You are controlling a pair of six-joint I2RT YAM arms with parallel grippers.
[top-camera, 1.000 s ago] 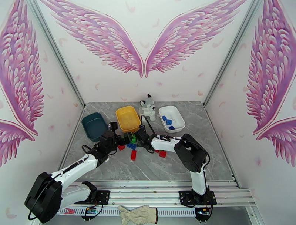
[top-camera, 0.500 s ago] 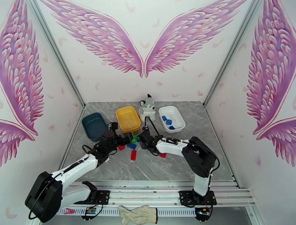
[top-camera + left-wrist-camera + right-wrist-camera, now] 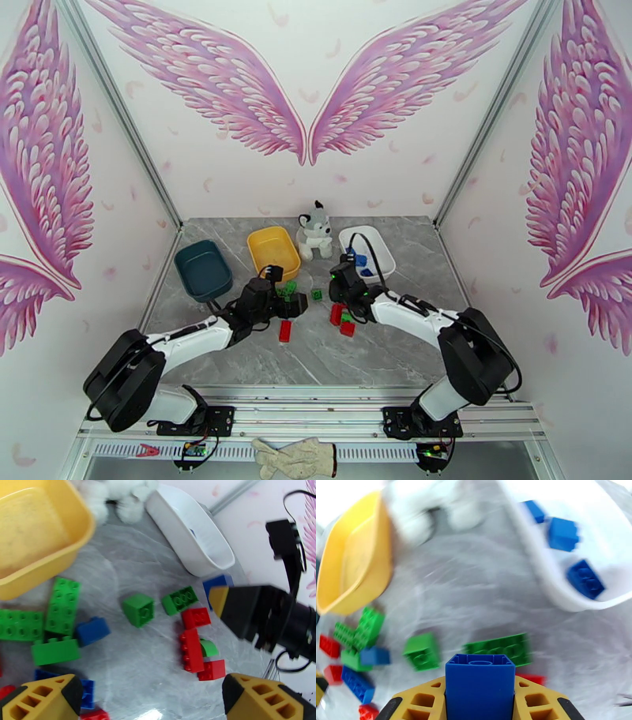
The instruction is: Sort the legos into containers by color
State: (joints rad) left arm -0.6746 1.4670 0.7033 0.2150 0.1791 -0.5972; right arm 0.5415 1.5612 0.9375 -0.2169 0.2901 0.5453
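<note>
**Blue brick clamped beside white tub**

The right gripper (image 3: 480, 696) is clamped on a blue brick (image 3: 480, 679), just off the white tub's (image 3: 371, 230) rim at 7 o'clock. Three blue bricks (image 3: 563, 533) lie inside that tub. The left gripper (image 3: 152, 701) hovers with its fingers wide apart over the loose pile (image 3: 59, 626), at 6 o'clock of the yellow tub (image 3: 272, 254). The teal tub (image 3: 201, 268) sits at 9 o'clock of the yellow one. Bare table (image 3: 379, 351) lies open toward 5 o'clock.
</note>
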